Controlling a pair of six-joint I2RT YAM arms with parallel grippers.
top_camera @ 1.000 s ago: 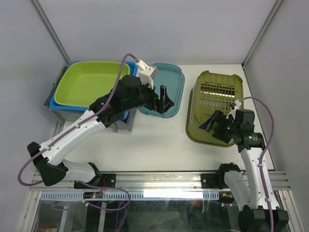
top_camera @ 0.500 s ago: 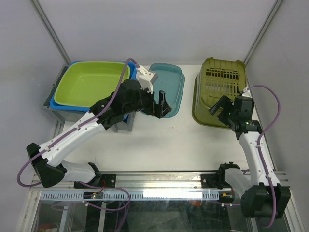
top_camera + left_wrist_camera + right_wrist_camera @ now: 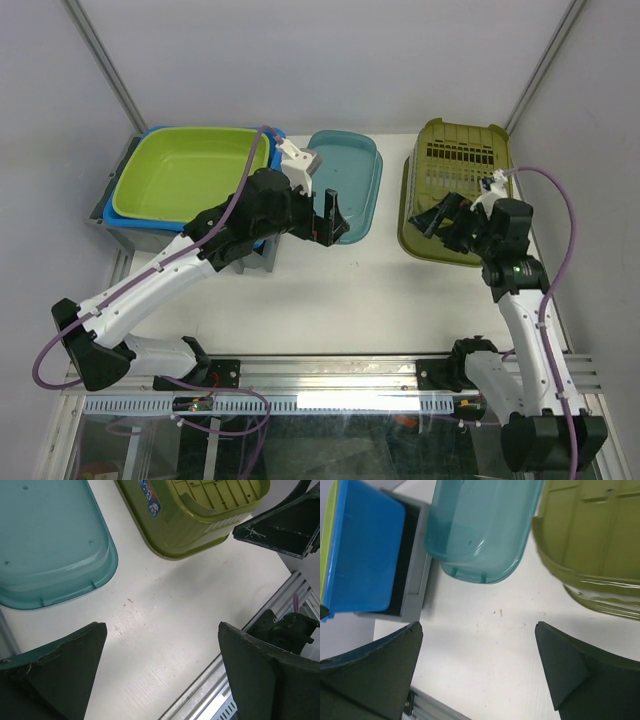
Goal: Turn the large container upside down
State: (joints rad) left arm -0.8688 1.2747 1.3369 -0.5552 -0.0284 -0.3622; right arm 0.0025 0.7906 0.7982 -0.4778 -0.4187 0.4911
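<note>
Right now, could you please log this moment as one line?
olive basket: bottom up on table | left tool: open, empty | right tool: open, empty

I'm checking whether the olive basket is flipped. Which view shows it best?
Top external: the whole basket shows, slotted base up. The left wrist view catches only one end of the basket; the right wrist view shows only part of the base and rim.

The near table (image 3: pixel 330 300) was bare. At the back stood bins (image 3: pixel 180 175), a tub (image 3: pixel 355 170) and a basket (image 3: pixel 460 170), with a thin gap between tub and basket.
</note>
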